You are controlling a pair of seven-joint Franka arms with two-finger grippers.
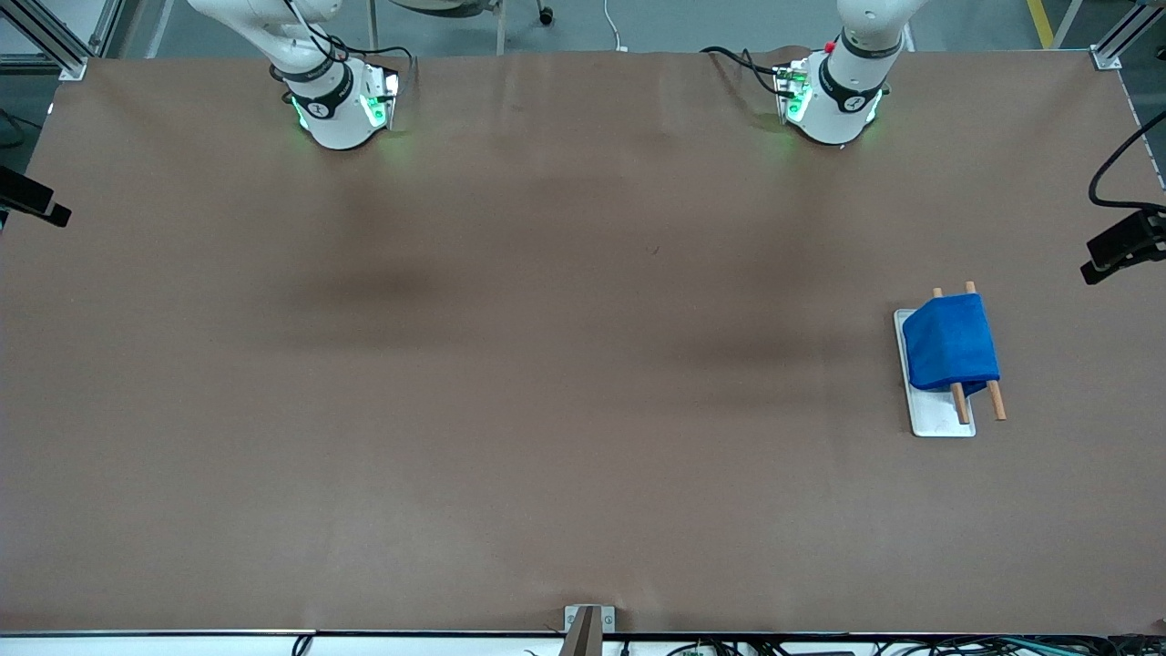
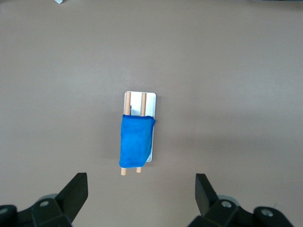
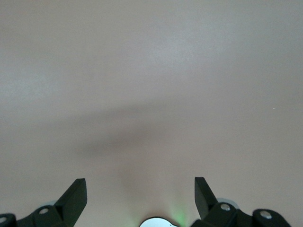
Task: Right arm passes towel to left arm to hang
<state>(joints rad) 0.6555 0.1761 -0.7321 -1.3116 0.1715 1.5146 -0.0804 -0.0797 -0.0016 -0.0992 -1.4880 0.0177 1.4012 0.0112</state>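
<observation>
The blue towel (image 1: pixel 949 344) hangs draped over two wooden rods (image 1: pixel 996 401) on a white base plate (image 1: pixel 938 421), toward the left arm's end of the table. The rod ends stick out from both edges of the cloth. In the left wrist view my left gripper (image 2: pixel 141 182) is open and high up, looking down on the towel (image 2: pixel 136 142) and rods (image 2: pixel 143 101), well apart from them. My right gripper (image 3: pixel 140 182) is open too, holding nothing, over bare brown table near its own base (image 3: pixel 156 222). Both hands show in the front view.
Both arm bases, the right (image 1: pixel 337 105) and the left (image 1: pixel 833 100), stand at the table's edge farthest from the front camera. Black gripper fingers (image 1: pixel 1125 241) (image 1: pixel 32 200) jut in at both ends. A small bracket (image 1: pixel 588 624) sits at the nearest edge.
</observation>
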